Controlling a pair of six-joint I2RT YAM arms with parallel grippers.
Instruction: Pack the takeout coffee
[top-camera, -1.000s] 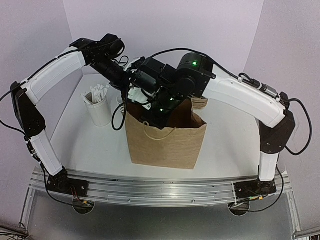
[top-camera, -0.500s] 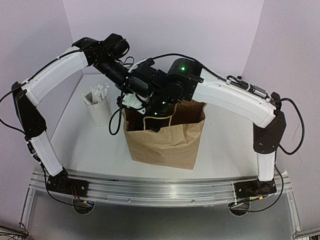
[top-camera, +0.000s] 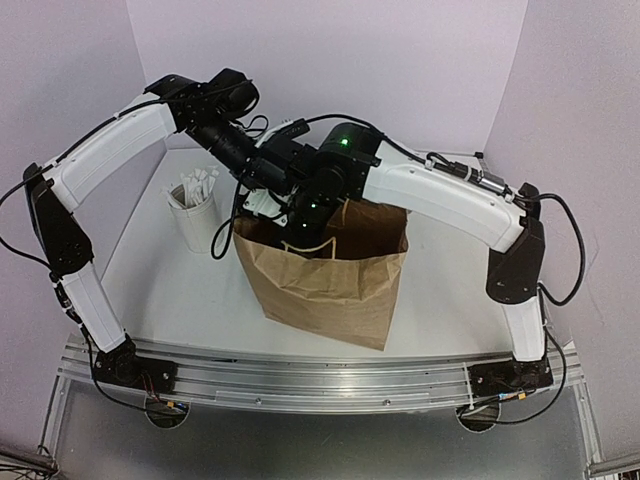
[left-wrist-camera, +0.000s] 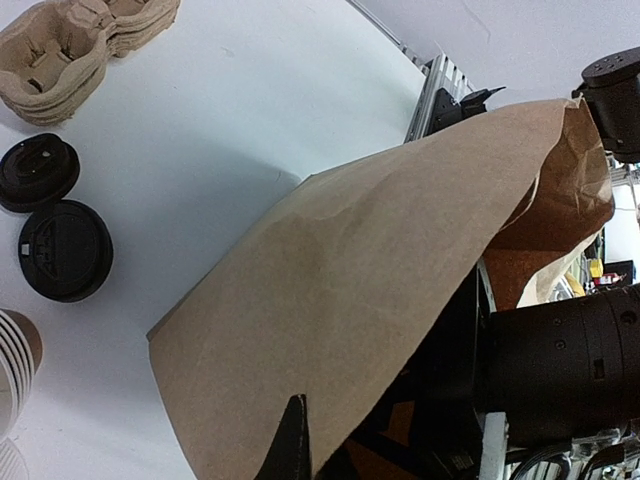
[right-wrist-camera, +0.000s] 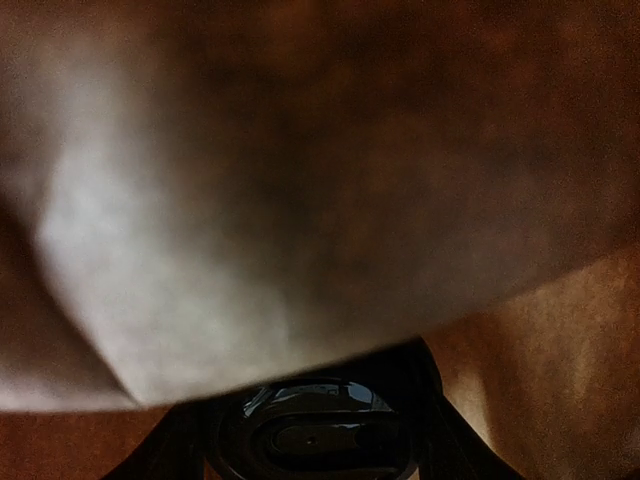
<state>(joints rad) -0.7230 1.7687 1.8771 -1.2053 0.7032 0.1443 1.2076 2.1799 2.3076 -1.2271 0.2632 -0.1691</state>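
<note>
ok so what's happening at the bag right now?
The left hand is shut on the back-left rim of the brown paper bag, apparently holding its mouth open. The right hand is reaching down inside the bag, gripping the takeout coffee. Only its round black plastic lid shows between the fingers, and the cup body is out of view. It has not been released yet. The tall white cup of wrapped straws stands left of the bag.

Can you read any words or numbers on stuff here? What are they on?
No text can be read here.
Black lid on the table: faint raised markings, too small to read.
Brown paper bag: plain, no print seen.
Takeout coffee lid: dark and blurred, unreadable.
</note>
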